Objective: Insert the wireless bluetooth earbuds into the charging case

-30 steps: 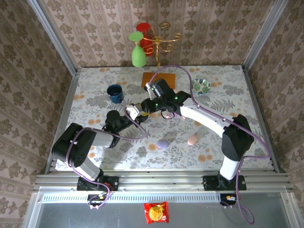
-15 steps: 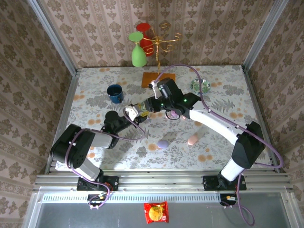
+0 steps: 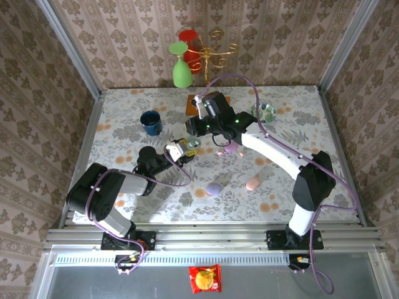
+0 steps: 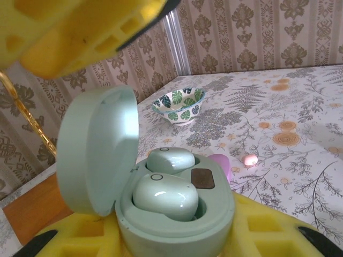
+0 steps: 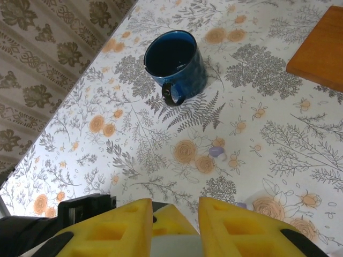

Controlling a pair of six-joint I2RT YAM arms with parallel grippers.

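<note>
Compared with a second ago: found right tool pulled up and back from the charging case, toward the wooden board, no longer hunched right over it. Saw its fingers slightly apart in the right wrist view, nothing gripped between, just desk and blue mug beyond. Found left tool roughly in the same spot, clamped on the mint case, lid flipped open to one side. Counted two mint earbuds sitting side by side in the wells, both looking flush, neither sticking out. Judged insertion done for this case, and the retreat a let-go after seating the second bud. Spotted loose bits on the desk too: pink bead just past the case, lilac bead near the mug. Couldn't tell whether to count those as further earbuds needing a case. Guessed next: shut the lid, or fetch another piece; risk of knocking the open case on any return pass.
</note>
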